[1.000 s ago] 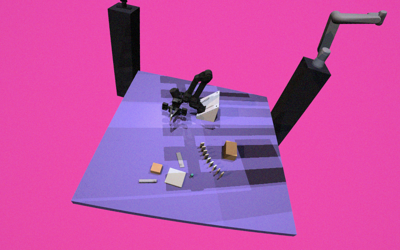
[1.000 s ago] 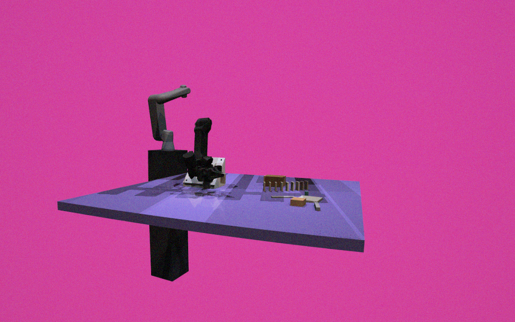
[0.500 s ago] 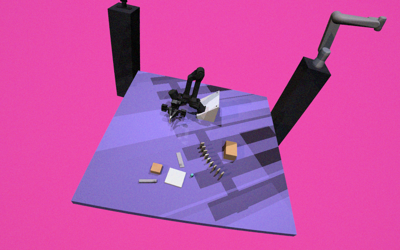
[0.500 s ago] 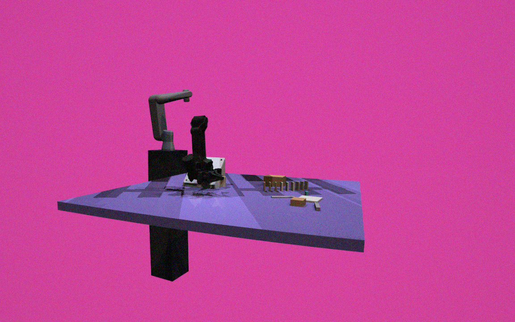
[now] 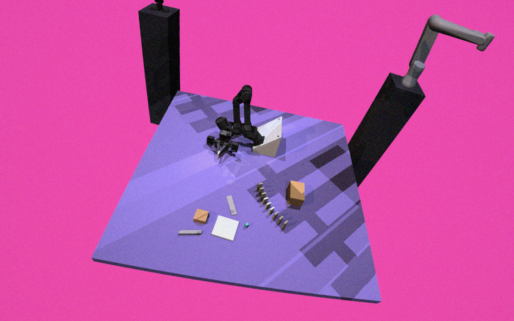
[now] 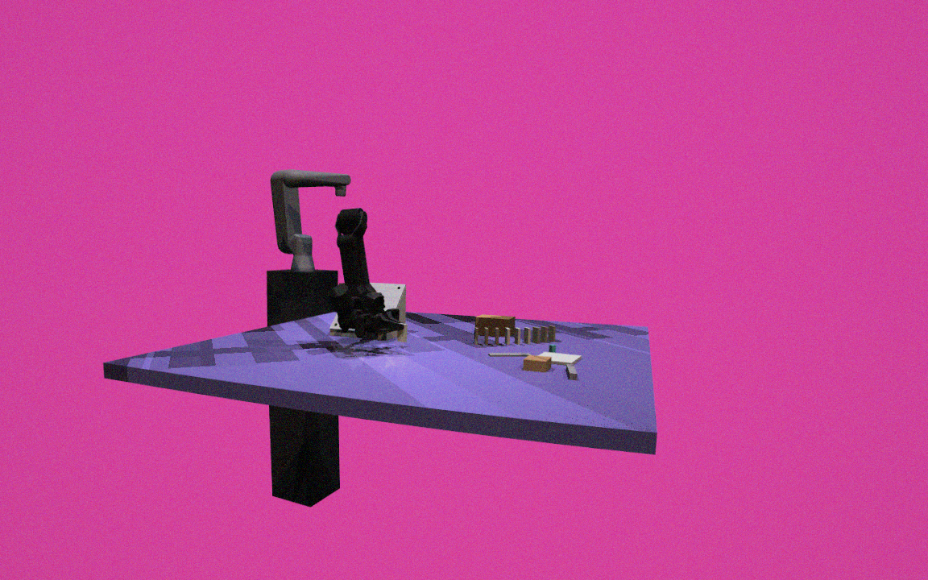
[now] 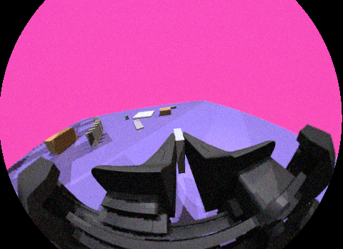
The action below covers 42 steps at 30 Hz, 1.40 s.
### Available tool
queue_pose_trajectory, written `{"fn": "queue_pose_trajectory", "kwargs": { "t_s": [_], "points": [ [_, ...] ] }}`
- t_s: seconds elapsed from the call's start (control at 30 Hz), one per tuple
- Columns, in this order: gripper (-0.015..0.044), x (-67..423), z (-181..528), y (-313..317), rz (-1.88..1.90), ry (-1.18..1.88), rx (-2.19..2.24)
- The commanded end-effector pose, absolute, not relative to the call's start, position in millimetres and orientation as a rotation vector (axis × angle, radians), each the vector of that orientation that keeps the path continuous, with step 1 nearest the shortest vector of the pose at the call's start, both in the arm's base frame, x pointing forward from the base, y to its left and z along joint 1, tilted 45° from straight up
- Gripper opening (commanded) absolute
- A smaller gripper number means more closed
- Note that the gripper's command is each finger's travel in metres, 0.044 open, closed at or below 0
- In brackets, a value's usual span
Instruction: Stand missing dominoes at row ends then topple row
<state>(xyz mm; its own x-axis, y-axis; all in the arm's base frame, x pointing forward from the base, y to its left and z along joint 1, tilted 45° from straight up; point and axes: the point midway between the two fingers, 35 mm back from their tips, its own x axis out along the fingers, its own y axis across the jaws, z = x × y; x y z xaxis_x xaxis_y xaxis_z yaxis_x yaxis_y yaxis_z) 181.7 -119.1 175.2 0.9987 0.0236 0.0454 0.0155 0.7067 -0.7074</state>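
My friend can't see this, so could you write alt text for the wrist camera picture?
Two dark fingers pinch a slim pale domino upright above a purple table. Far off to the left stand a row of dominoes and an orange box, against a pink background.

The bench (image 5: 163,223) has a smooth, glossy violet top that mirrors the arm faintly. The dominoes (image 5: 271,207) and the tall block (image 5: 295,192) look like matt pale wood (the grain is too small to tell), while the white tile (image 5: 225,228) reads as flat and papery. The gripper (image 7: 179,159) is dull dark plastic, its jaws pinching a pale, matt domino (image 7: 179,149).
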Motion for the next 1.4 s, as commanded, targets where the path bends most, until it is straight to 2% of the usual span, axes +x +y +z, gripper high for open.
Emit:
{"fn": "queue_pose_trajectory", "kwargs": {
  "t_s": [0.0, 1.33, 1.37],
  "points": [
    [0.0022, 182, 172, -121, 0.011, -0.052, -0.792],
    [0.0022, 187, 145, -136, 0.024, -0.043, -0.798],
    [0.0049, 187, 145, -136, 0.024, -0.043, -0.798]
  ]
}}
